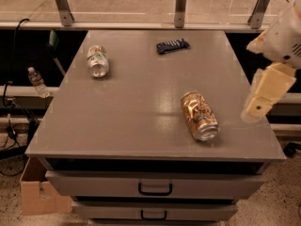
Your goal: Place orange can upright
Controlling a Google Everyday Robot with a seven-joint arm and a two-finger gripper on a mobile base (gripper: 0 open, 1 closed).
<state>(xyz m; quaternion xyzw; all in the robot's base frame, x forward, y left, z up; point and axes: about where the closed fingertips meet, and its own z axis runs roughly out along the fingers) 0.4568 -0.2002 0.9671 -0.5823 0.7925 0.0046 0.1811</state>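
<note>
The orange can (200, 116) lies on its side on the grey table (141, 102), right of the middle and near the front edge, its silver end facing the front right. My gripper (256, 108) hangs at the right edge of the table, to the right of the can and apart from it, holding nothing that I can see.
A silver-white can (97, 60) lies on its side at the back left of the table. A dark blue packet (172, 45) lies at the back middle. Drawers (155, 187) sit under the tabletop. A cardboard box (40, 194) and a plastic bottle (36, 81) are left of the table.
</note>
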